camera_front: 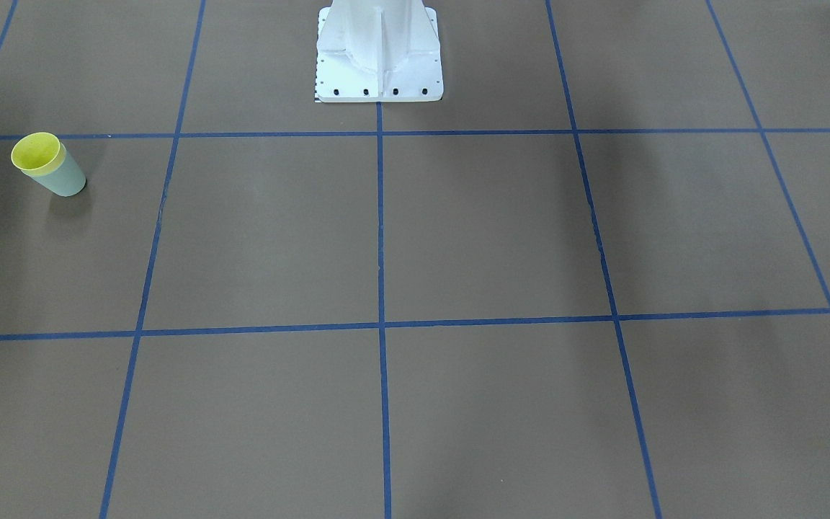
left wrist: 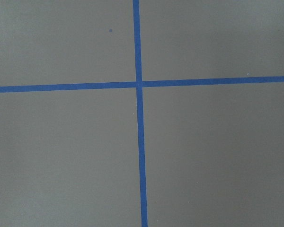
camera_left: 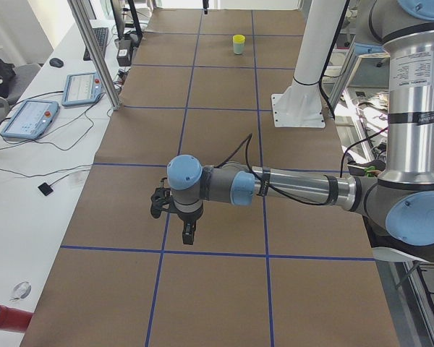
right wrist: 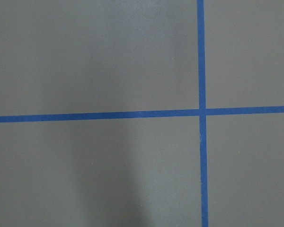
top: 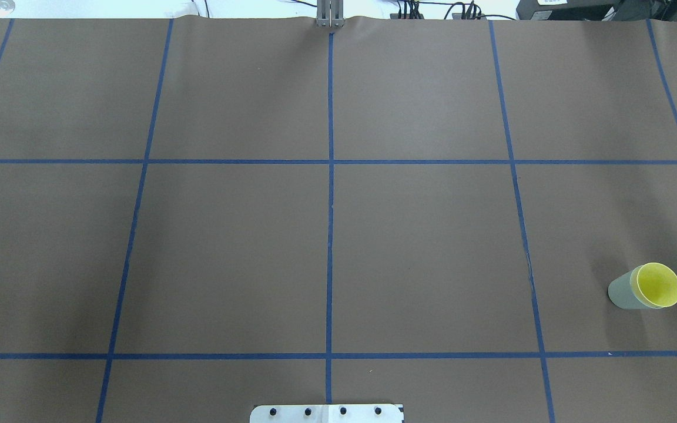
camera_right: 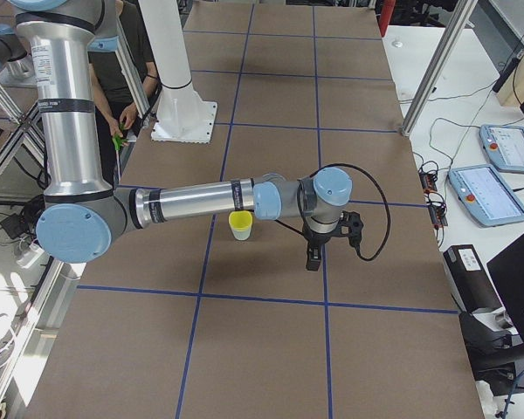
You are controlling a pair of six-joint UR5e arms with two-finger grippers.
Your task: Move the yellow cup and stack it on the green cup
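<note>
The yellow cup sits nested in the green cup, upright at the far left of the front-facing view. In the right-side view the right gripper hangs right of the stack, not touching it. The left gripper is well apart, and how far either is open cannot be told.

I counted two cups: one yellow cup and one green cup. I saw two robot arms, the left arm and the right arm, with one gripper each, the left gripper and the right gripper. There were also two screen pads, one white stand and one person.
</note>
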